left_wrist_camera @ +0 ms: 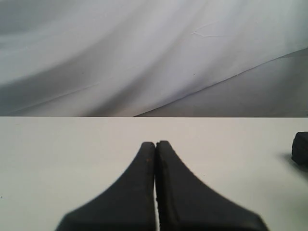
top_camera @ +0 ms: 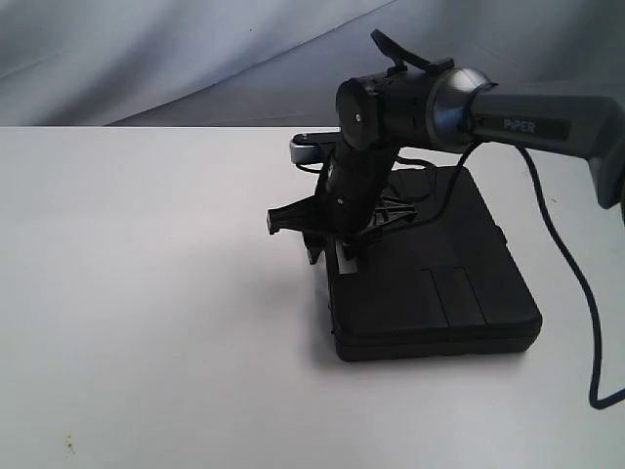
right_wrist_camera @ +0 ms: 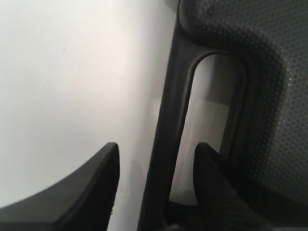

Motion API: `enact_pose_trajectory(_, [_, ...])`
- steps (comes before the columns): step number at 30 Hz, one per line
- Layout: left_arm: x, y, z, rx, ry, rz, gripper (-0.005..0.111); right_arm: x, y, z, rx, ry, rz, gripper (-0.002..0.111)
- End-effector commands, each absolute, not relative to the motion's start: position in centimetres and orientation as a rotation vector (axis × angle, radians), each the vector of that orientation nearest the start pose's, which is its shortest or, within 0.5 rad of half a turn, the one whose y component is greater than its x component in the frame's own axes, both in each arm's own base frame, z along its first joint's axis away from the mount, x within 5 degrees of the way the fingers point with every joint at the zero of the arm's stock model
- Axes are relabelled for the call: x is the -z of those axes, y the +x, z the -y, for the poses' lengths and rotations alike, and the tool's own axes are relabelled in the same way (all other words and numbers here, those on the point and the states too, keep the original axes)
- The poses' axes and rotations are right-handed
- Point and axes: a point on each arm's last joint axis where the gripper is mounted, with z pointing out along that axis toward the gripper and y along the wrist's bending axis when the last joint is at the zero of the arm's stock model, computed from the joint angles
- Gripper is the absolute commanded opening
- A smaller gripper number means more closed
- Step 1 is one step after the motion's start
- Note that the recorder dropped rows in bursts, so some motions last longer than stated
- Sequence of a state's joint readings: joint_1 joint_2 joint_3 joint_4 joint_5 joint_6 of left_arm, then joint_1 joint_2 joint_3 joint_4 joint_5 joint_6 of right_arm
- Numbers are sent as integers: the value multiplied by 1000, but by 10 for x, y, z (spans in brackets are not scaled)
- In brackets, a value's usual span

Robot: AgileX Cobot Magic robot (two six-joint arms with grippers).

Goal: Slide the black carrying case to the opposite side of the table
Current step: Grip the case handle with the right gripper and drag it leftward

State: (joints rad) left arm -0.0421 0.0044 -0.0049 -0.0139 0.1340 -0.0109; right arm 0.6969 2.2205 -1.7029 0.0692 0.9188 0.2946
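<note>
As it lies flat, the case (top_camera: 459, 283) is matte black.

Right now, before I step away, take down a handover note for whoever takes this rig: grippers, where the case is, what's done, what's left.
Left gripper: shut, holding nothing, well above the table, apart from the case.
Right gripper: open, jaws astride the case's handle bar, one finger in the cut-out and one outside it, not clamped.
Case: flat on the table, on the right half of the exterior view.
Done: right arm is placed at the handle.
Left: probably grip or hook the handle, then slide the case across to the opposite side.
</note>
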Motion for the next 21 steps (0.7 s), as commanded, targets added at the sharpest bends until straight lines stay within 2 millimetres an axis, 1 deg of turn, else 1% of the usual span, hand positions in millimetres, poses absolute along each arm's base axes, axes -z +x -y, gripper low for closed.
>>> enact_pose_trajectory(1, [-201,56,2,59,7,-1616,0,-146,351,-300,-229,-522,-2898,46])
enact_pose_trajectory(5, [-201,56,2,59,7,-1616,0,-138,352,-301,-227,-514,-2908,44])
enact_pose_trajectory(7, [-201,56,2,59,7,-1616,0,-138,352,-303,-247,-501,-2902,40])
enact_pose_trajectory(13, [-201,56,2,59,7,-1616,0,-138,352,-309,-286,-469,-2880,19])
enact_pose_trajectory(19, [-201,56,2,59,7,-1616,0,-137,350,-315,-313,-462,-2856,2])
enact_pose_trajectory(21, [-201,56,2,59,7,-1616,0,-137,349,-318,-330,-436,-2846,0])
